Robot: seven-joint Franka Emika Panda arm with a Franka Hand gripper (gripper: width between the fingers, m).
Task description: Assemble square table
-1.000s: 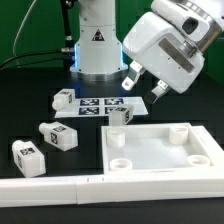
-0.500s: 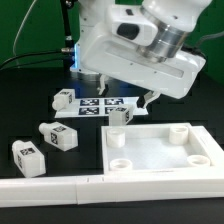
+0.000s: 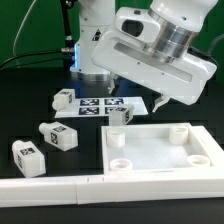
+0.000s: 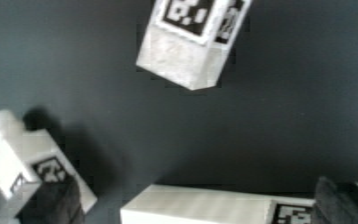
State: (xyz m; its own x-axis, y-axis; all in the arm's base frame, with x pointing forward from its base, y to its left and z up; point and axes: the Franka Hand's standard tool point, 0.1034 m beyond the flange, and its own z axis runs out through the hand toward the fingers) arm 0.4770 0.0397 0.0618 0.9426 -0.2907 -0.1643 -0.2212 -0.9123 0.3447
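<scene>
Exterior view. Black table (image 3: 30, 80). Arm base (image 3: 98, 45) at 12 o'clock from the marker board (image 3: 95, 105). The gripper (image 3: 133, 96) hangs in the air over the board's end on the exterior view's right. Its broad white hand hides part of the base. The jaws are spread wide with nothing between them.

The tabletop (image 3: 160, 150) lies flat at 5 o'clock from the board, rim up, with round sockets showing in its corners. Its near edge runs parallel to the rail (image 3: 60, 186), which lies along the front at 6 o'clock.

There are four loose legs, none of them fitted:
- Rim leg (image 3: 122, 116): just beside the tabletop's far corner, at the board's near edge, plain face toward the camera. Its long axis cannot be told.
- Back leg (image 3: 63, 99): at 9 o'clock from the board, close to it, lying tilted.
- Mid leg (image 3: 58, 136): on its side, long axis roughly 9-to-3.
- Front leg (image 3: 28, 153): at 8 o'clock from the mid leg, on its side, near the rail.

Wrist view. Blurred. Dark fingers show at both bottom corners. Three tagged legs sit on the black surface: lone leg (image 4: 190, 42) well apart from the others, side leg (image 4: 19, 160), and low leg (image 4: 220, 205), the one at bottom centre. Nothing is gripped.
</scene>
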